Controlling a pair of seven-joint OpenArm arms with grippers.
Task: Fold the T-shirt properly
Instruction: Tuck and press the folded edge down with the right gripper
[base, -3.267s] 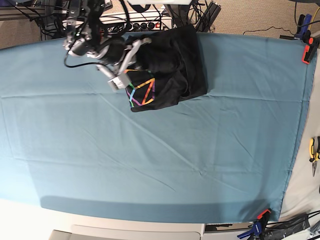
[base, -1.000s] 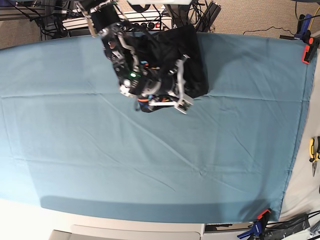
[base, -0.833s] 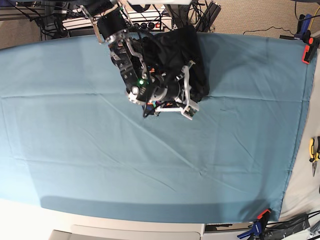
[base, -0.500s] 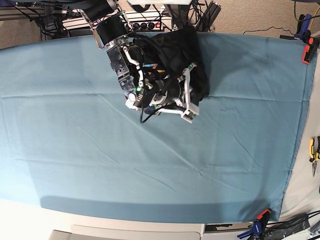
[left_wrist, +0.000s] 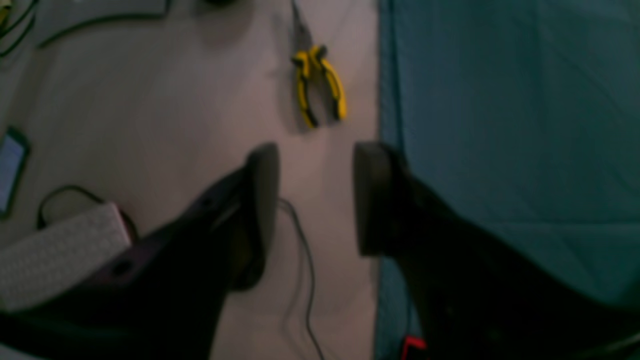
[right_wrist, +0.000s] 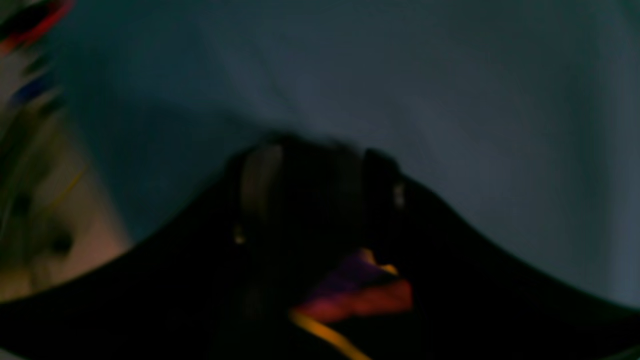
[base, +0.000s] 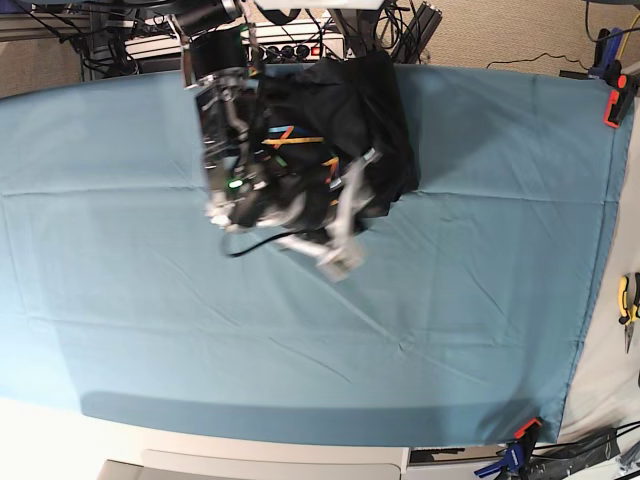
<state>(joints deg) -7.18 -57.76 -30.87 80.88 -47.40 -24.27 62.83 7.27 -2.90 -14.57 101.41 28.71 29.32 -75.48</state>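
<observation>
The black T-shirt (base: 350, 120) lies bunched at the far edge of the desk (base: 480, 280), on the teal cloth, its rainbow print partly showing. The right gripper (base: 340, 262) hangs blurred just near of the shirt; its jaws are parted. The left gripper (left_wrist: 315, 200), jaws apart and holding nothing, hovers above yellow-handled pliers (left_wrist: 318, 82) beside the cloth's edge.

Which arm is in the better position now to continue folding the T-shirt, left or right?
Probably the right. The right gripper is at the T-shirt, and its wrist view shows black cloth with coloured print. The left gripper hangs open beyond the teal table cloth, near yellow pliers.
</observation>
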